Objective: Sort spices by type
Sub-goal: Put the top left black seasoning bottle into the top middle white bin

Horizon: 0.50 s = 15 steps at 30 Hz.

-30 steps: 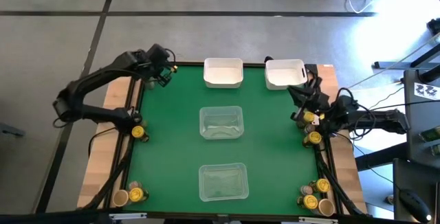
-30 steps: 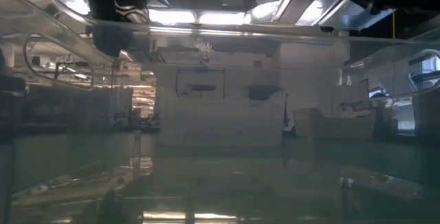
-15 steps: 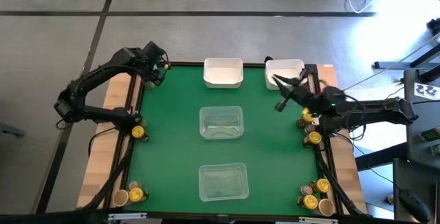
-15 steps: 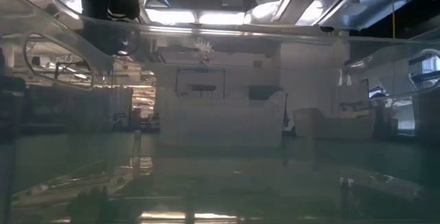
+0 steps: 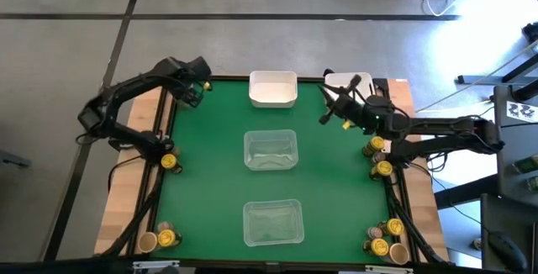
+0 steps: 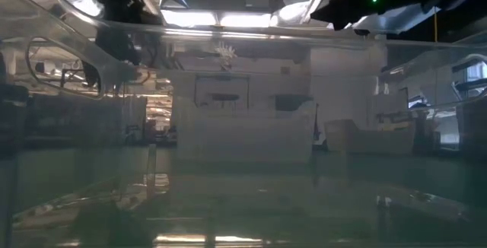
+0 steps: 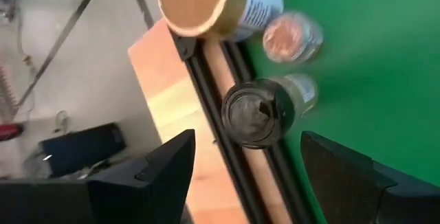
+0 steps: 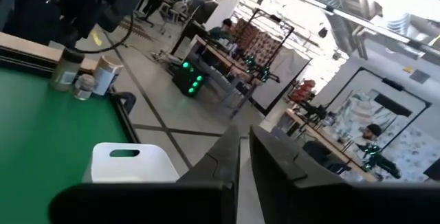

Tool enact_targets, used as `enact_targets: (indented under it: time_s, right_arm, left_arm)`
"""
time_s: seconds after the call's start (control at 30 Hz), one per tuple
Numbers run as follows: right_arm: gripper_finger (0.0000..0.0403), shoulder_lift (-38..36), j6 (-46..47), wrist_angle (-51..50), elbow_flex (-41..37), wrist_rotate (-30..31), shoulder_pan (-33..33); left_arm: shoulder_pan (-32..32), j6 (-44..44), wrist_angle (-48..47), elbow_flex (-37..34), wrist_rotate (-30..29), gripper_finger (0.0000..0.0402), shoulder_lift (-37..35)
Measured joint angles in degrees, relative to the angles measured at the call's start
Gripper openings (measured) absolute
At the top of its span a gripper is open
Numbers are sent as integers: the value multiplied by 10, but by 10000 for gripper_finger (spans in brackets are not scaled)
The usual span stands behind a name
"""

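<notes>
In the left wrist view, three spice jars stand at the table's far left corner: a tan-lidded one [image 7: 206, 7], a reddish-brown-topped one [image 7: 292, 37] and a dark one [image 7: 265, 110]. My left gripper [image 7: 247, 176] hangs open above them, slanting down, its fingers apart on either side of the dark jar and clear of it. The high view shows my left gripper [image 5: 200, 85] over that corner. My right gripper [image 5: 329, 110] is shut and empty, held level above the far right of the green mat, beside a white bin [image 5: 345, 82]. More jars [image 5: 380, 156] stand along the right edge.
Two clear trays [image 5: 270, 150] [image 5: 271, 222] lie on the mat's middle line. A second white bin [image 5: 273, 89] sits at the far edge. Jar clusters stand at the left edge [image 5: 168, 162], the near left corner [image 5: 160, 237] and the near right corner [image 5: 383, 237].
My right gripper has swung away from the jars at the table's right edge, toward the far middle of the mat, rolling as it went. My left gripper has tipped further down over the far left corner.
</notes>
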Motion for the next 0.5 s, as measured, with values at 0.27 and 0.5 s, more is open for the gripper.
enact_targets:
  time_s: [0.27,0.5]
  right_arm:
    - [37,-1,3,23,0,-14,-7]
    - [37,-1,11,12,0,-42,-7]
  left_arm:
    - [5,-18,-8,0,3,250,43]
    - [7,-27,26,0,2,250,45]
